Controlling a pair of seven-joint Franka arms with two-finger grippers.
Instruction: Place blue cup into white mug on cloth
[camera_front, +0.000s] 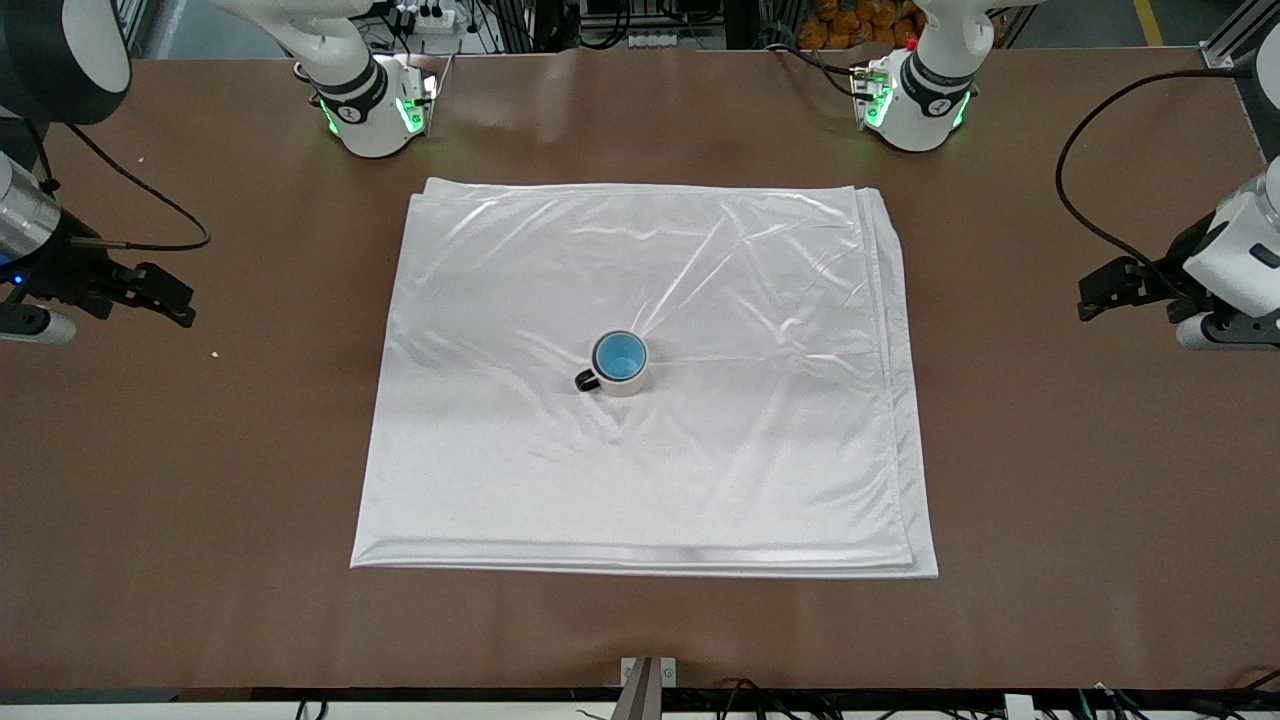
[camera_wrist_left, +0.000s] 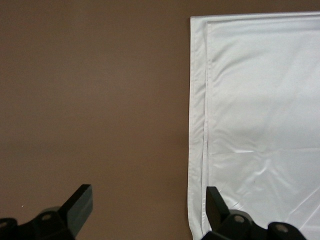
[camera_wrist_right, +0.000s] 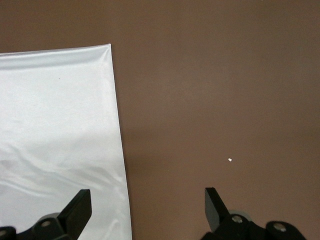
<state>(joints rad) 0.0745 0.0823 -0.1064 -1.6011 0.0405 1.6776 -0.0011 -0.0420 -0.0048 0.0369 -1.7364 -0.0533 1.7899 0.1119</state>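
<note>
The white mug (camera_front: 632, 386) with its black handle stands upright near the middle of the cloth (camera_front: 720, 300). The blue cup (camera_front: 619, 358) sits inside the mug, only its bright blue inside showing. My left gripper (camera_front: 1092, 296) is open and empty above the bare table, just off the cloth's edge at the left arm's end; its wrist view shows that gripper (camera_wrist_left: 149, 200) over the cloth's (camera_wrist_left: 260, 100) edge. My right gripper (camera_front: 180, 300) is open and empty at the right arm's end; its wrist view shows that gripper (camera_wrist_right: 148, 202) over the cloth's (camera_wrist_right: 55, 125) edge.
The brown table (camera_front: 1050, 480) surrounds the cloth on all sides. A small white speck (camera_front: 214, 353) lies on the table near my right gripper and also shows in the right wrist view (camera_wrist_right: 229, 160). A black cable (camera_front: 1075, 200) loops over the table by the left arm.
</note>
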